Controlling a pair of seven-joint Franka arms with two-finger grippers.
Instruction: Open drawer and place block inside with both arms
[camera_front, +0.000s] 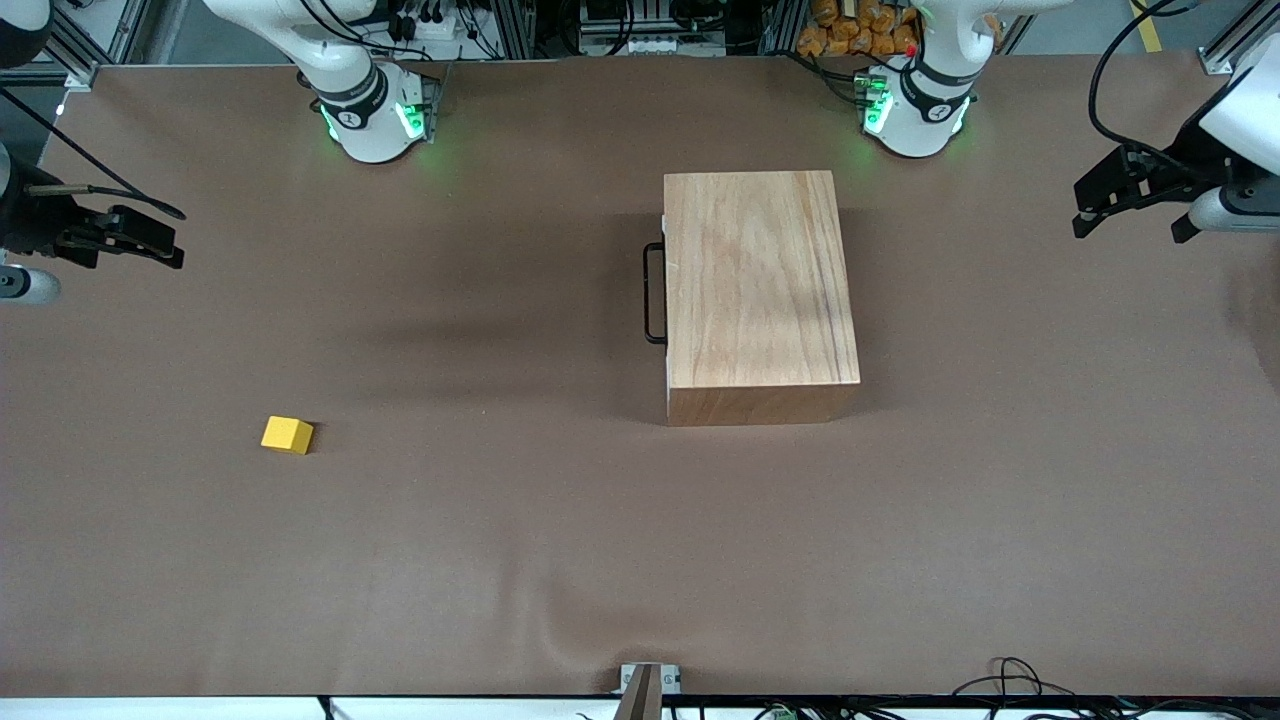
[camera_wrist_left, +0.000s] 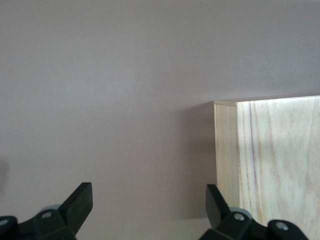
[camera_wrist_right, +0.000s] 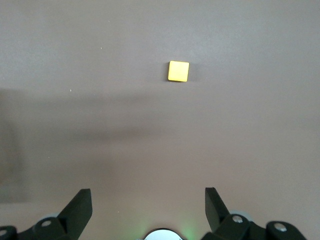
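The wooden box (camera_front: 760, 290) stands mid-table with its drawer shut; only the black loop handle (camera_front: 650, 293) shows, facing the right arm's end. The yellow block (camera_front: 287, 434) lies on the table toward the right arm's end, nearer to the front camera than the box. My right gripper (camera_front: 165, 240) hangs open and empty over the table's edge at that end; its wrist view shows the block (camera_wrist_right: 178, 71) well apart from the gripper (camera_wrist_right: 148, 205). My left gripper (camera_front: 1078, 208) hangs open over the other end. From that gripper (camera_wrist_left: 148, 202) I see a corner of the box (camera_wrist_left: 270, 160).
Brown mat (camera_front: 500, 560) covers the whole table. The arms' green-lit bases (camera_front: 375, 115) (camera_front: 915, 110) stand along the edge farthest from the front camera. Cables (camera_front: 1010, 680) and a small bracket (camera_front: 648, 682) sit at the near edge.
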